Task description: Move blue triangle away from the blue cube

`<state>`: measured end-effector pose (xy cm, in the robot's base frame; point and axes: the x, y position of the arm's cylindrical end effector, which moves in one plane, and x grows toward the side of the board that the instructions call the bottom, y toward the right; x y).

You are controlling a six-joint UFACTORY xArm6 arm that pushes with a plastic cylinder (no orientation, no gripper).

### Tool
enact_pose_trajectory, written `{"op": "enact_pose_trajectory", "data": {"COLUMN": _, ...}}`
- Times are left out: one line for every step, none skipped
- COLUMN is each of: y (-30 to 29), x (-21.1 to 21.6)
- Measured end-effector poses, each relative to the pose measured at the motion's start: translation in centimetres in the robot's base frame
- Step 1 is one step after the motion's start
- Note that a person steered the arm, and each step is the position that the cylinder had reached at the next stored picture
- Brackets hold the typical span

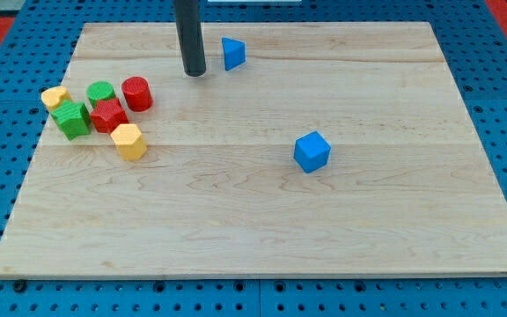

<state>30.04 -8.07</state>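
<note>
Blue triangle (232, 54) sits near the table's (394, 238) top edge, well apart from the blue cube (312, 151) | my tip (194, 72) just left of it; no jaws here | I'd nudge from the cube side, gently; edge is close

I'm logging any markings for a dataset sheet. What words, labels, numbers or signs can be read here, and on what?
None: no readable text anywhere.
The wooden board, blue triangle, blue cube and the other blocks are all unmarked.
My tip, just to the view's left of the blue triangle, carries no label either.
</note>
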Motion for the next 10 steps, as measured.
{"op": "enact_pose_trajectory", "data": {"y": 7.9, "x": -0.6}}
{"op": "enact_pose_trajectory", "data": {"y": 7.5, "x": -4.5}}
{"op": "enact_pose_trajectory", "data": {"y": -5.6, "x": -5.8}}
{"op": "enact_pose_trajectory", "data": {"y": -9.5, "x": -6.3}}
{"op": "enact_pose_trajectory", "data": {"y": -2.6, "x": -2.6}}
{"op": "enact_pose_trajectory", "data": {"y": -3.9, "x": -0.1}}
{"op": "enact_pose_trajectory", "data": {"y": -11.7, "x": -1.4}}
{"op": "enact_pose_trajectory", "data": {"y": -14.0, "x": -3.1}}
{"op": "enact_pose_trajectory", "data": {"y": -13.1, "x": -3.9}}
{"op": "enact_pose_trajectory", "data": {"y": -10.8, "x": -2.5}}
